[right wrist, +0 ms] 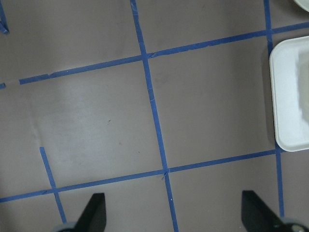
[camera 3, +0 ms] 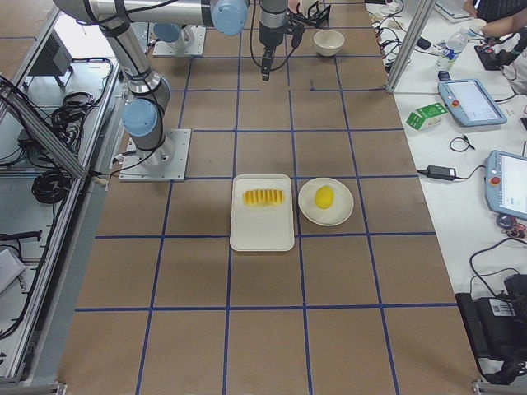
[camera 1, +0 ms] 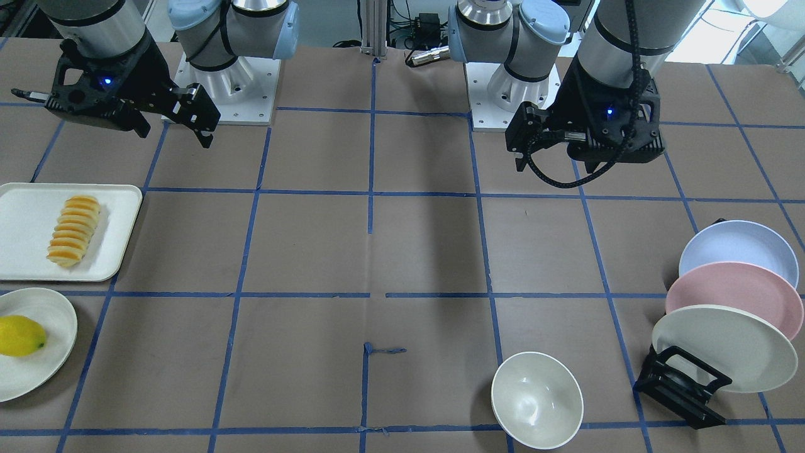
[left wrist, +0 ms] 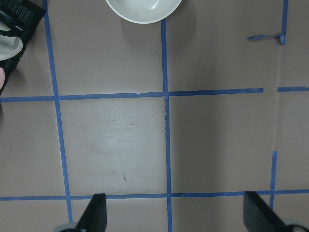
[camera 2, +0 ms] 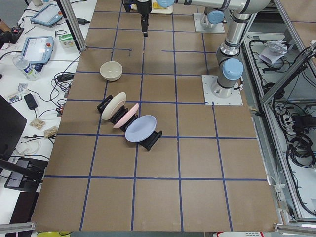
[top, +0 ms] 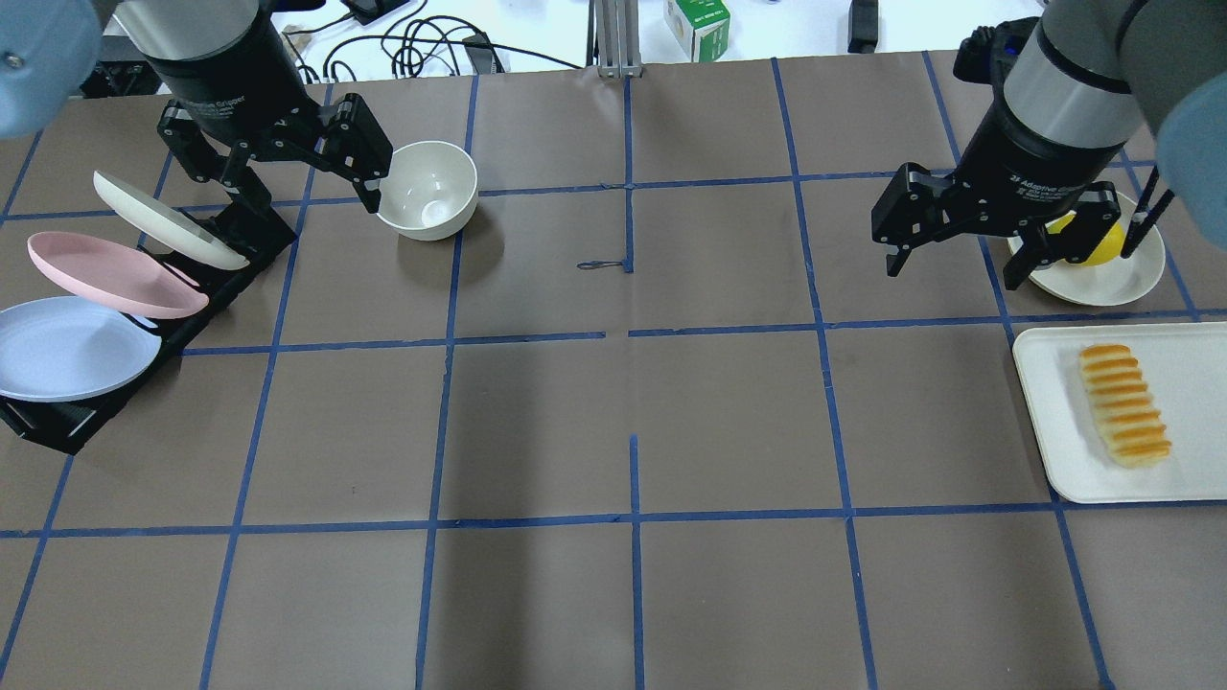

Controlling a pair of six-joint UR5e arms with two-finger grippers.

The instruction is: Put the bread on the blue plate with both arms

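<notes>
Both arms hover over the bench [top: 537, 422], nothing started.
- Left gripper [top: 305, 192]: released, jaws wide, empty, high above open bench beside the rack [top: 57, 426].
- Right gripper [top: 954, 264]: released, jaws wide, empty, high above bare bench.
- Bread [top: 1124, 404]: lies flat on the white tray [top: 1054, 431] on the robot's right.
- Blue plate [top: 72, 347]: stands tilted in the rack on the robot's left, in the slot nearest the robot, well apart from the bread.

Risks, as I judge them:
1. Wrong plate. 3 plates sit in 1 rack, and the pink plate [top: 105, 273] is just beside the blue 1. A slightly off approach could take pink, or clip it on the way out.
2. Rack drag. Pulling the blue plate at an angle could tip the rack or spill the cream plate [top: 163, 218].
3. Thin rim grip. The plate could swing or slip if pinched off-centre.
4. Bread looks soft and segmented. A hard squeeze could crush it. A grip at 1 end could let it sag or break.
5. Lemon and bowl [top: 427, 187] are well away from the grippers but could be knocked.
6. Arms meeting mid-bench could collide.
</notes>
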